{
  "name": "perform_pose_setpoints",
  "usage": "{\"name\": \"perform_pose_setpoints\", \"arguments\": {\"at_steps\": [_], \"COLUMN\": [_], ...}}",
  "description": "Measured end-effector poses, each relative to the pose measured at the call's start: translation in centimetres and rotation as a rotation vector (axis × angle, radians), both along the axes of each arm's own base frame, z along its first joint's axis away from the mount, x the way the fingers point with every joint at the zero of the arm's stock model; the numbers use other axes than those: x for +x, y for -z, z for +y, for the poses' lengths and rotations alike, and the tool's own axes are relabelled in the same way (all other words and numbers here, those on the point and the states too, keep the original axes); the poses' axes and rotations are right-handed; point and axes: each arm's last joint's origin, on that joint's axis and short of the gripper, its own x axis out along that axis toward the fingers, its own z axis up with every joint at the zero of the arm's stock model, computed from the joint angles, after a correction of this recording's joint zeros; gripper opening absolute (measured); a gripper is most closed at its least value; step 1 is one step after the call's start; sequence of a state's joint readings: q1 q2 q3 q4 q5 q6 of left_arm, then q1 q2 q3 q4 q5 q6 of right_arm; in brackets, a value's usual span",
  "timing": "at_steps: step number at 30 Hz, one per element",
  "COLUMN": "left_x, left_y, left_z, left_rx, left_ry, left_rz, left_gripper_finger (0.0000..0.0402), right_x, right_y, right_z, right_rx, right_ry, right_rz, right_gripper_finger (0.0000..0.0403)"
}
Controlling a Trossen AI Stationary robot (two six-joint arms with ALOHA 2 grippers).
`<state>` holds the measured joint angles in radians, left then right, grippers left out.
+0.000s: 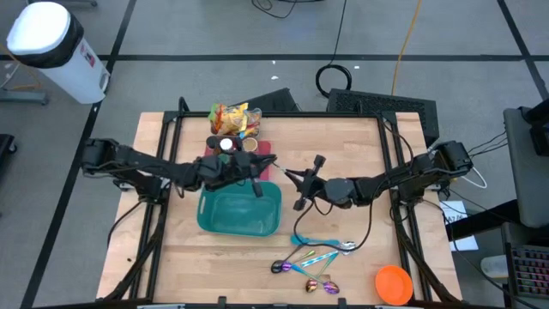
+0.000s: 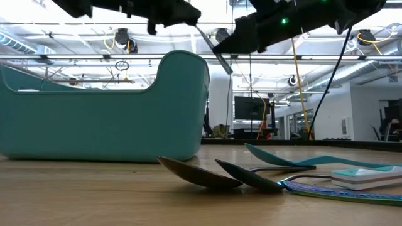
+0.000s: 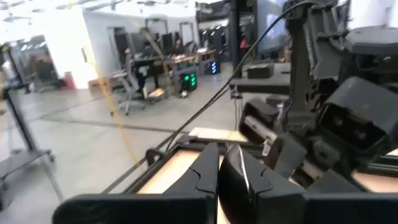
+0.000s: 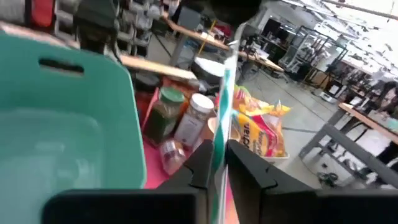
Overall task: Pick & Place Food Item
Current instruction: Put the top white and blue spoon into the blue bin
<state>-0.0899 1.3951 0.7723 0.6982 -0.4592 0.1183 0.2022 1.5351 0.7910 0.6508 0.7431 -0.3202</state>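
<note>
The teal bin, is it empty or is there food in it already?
Empty. The high view shows only bare teal floor inside the bin; the jars and snack bag sit outside it.

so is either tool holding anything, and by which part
The right tool pinches a thin teal utensil near one end; the left tool's hold cannot be told.

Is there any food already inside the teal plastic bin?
No, in the high view the teal plastic bin shows only its bare floor, while the jars and yellow snack bag sit beyond it on the table.
</note>
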Motion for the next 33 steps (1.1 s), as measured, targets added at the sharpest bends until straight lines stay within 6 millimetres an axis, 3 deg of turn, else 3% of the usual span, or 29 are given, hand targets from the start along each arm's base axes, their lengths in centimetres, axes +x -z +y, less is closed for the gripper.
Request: {"name": "perform_pose_setpoints", "arguments": {"at_steps": [5, 9, 12, 16, 23, 27, 33], "left_x": [-3.3, -6.5, -9.0, -10.8, -9.9, -8.2, -6.3], "left_y": [-2.5, -2.7, -1.2, 2.8, 9.9, 11.7, 13.0], "left_z": [-1.8, -4.6, -6.6, -8.2, -8.4, -8.2, -7.5], "left_rx": [-0.056, -0.112, -0.139, -0.246, -0.395, -0.357, -0.381], "left_ry": [-0.02, 0.0, -0.038, -0.094, -0.169, -0.227, -0.229], "left_rz": [0.029, 0.068, 0.058, 0.009, -0.025, 0.014, 0.055], "left_gripper_finger": [0.0013, 0.0013, 0.0013, 0.0013, 0.0013, 0.0022, 0.0068], "right_x": [-0.4, -1.3, -2.0, -2.8, -3.3, -3.4, -3.5], "right_y": [-0.1, -1.2, -1.9, -3.2, -4.3, -4.3, -4.3], "right_z": [0.5, 1.5, 2.4, 3.4, 4.6, 5.0, 5.1], "right_rx": [0.001, -0.05, -0.075, -0.062, -0.048, -0.064, -0.069], "right_ry": [0.053, 0.124, 0.137, 0.093, 0.05, 0.034, 0.033], "right_rz": [-0.004, -0.02, -0.024, -0.07, -0.149, -0.142, -0.139], "right_gripper_finger": [0.0079, 0.012, 0.014, 0.0154, 0.0152, 0.0147, 0.0154]}}
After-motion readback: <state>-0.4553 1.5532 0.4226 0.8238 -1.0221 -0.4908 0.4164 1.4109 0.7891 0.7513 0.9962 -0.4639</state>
